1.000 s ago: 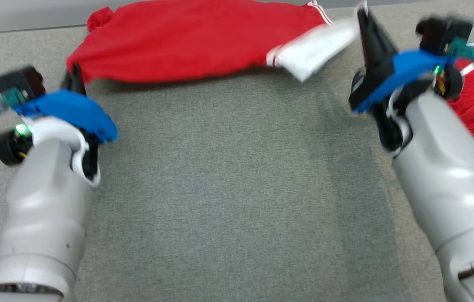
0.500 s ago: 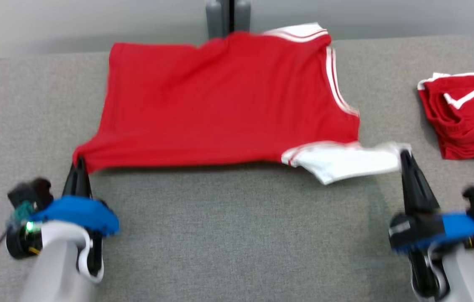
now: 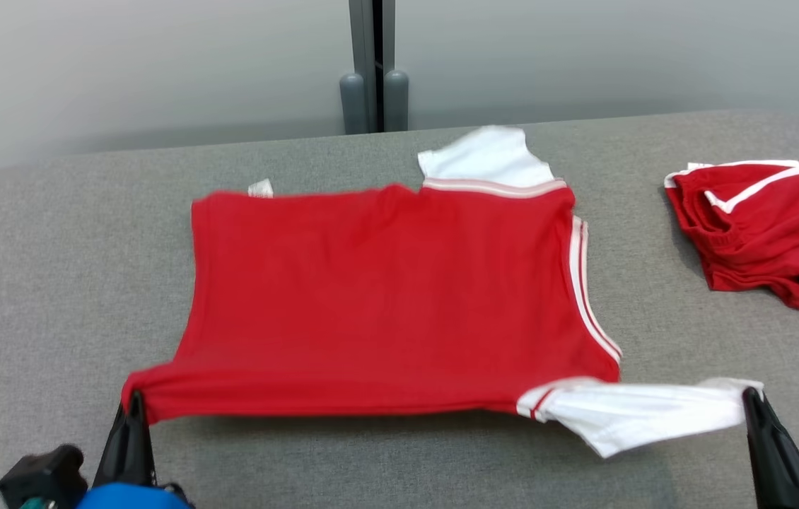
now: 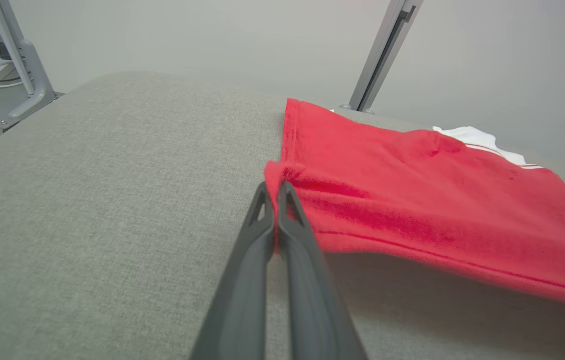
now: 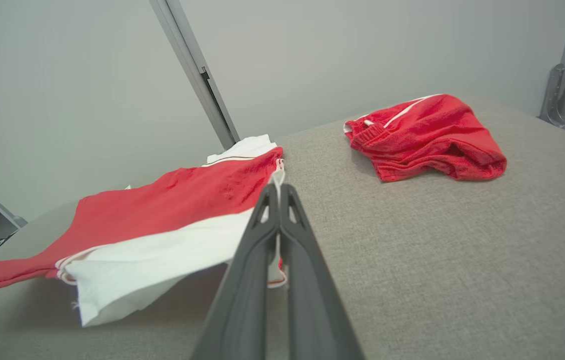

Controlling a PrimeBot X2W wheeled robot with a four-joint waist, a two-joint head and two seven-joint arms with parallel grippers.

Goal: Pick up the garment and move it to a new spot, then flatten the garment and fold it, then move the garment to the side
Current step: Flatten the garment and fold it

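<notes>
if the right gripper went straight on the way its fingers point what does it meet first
The right gripper is shut on the white sleeve, so that comes first, pushed forward to the right of the striped edge of the red shirt. Beyond seems bare table beside the red shorts; depth is unclear.

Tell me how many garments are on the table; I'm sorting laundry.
2. The red shirt lies spread in the middle, its near edge lifted. The smaller red garment sits bundled, apart, at the far right. None seems hidden.
</notes>
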